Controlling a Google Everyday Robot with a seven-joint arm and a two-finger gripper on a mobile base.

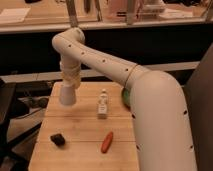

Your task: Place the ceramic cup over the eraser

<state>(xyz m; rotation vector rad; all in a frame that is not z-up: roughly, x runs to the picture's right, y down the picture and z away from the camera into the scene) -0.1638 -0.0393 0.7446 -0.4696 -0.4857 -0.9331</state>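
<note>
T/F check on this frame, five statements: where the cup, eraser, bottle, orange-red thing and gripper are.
1. The ceramic cup hangs at the end of the arm, above the far left part of the wooden table. True.
2. The cup already covers the eraser. False: the eraser lies uncovered near the table's front left, nearer the camera than the cup.
3. The gripper is shut on the cup, over the table's left side. True.
4. The small bottle lies on its side. False: it stands upright near the table's middle.
5. The orange-red object lies to the left of the eraser. False: it lies to the eraser's right.
</note>
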